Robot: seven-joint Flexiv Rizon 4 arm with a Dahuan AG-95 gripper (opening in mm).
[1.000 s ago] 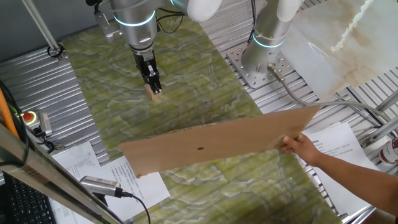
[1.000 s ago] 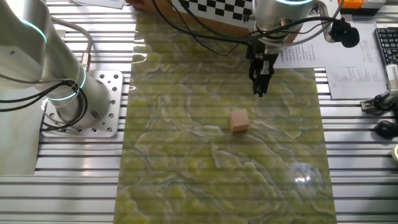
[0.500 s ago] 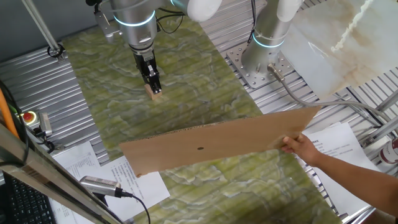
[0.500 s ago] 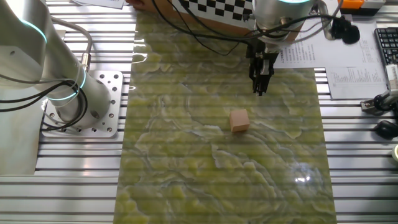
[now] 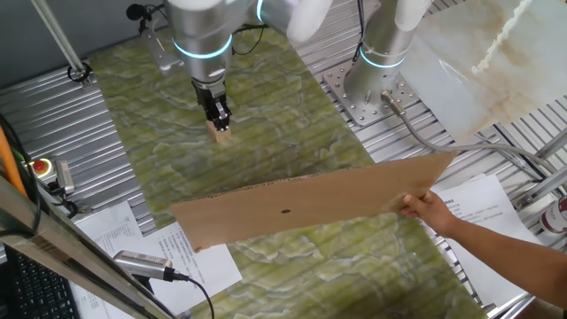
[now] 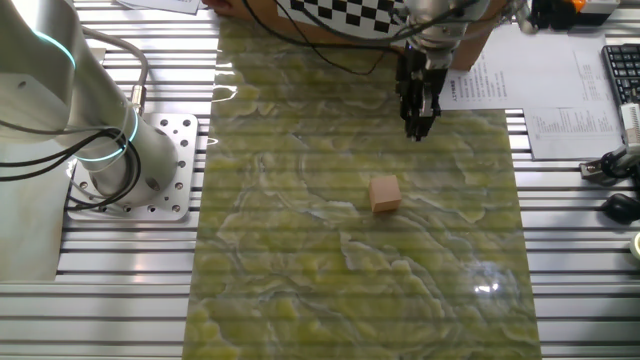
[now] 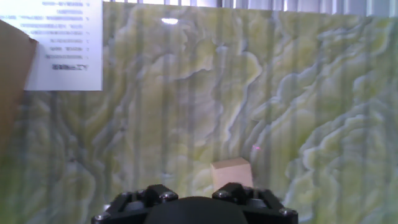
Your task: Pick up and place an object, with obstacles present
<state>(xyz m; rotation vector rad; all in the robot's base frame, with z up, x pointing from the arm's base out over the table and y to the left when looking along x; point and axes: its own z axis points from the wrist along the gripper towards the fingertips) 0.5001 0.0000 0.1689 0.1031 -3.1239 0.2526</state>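
Observation:
The small tan wooden cube [image 5: 221,136] sits on the green marbled mat, and shows in the other fixed view [image 6: 384,193] and low in the hand view [image 7: 232,174]. My gripper [image 5: 219,116] hangs in the air above and a little beside the cube [image 6: 418,128], not touching it. Its fingers are partly open and hold nothing. The large brown cardboard sheet [image 5: 310,208], with a small dark hole, is held tilted over the near part of the mat by a person's hand [image 5: 425,209]. Its edge shows at the left of the hand view [image 7: 11,87].
A second robot arm's base [image 5: 376,89] stands at the mat's side [image 6: 140,160]. White printed paper sheets [image 5: 155,244] lie at the table's edge, one showing in the hand view [image 7: 65,46]. A checkerboard [image 6: 345,12] is on the other face of the cardboard sheet, and a keyboard [image 6: 622,70] lies beyond the mat.
My gripper has stayed about as high above the mat and the wrist has shifted slightly. The cube and the cardboard sheet have not moved.

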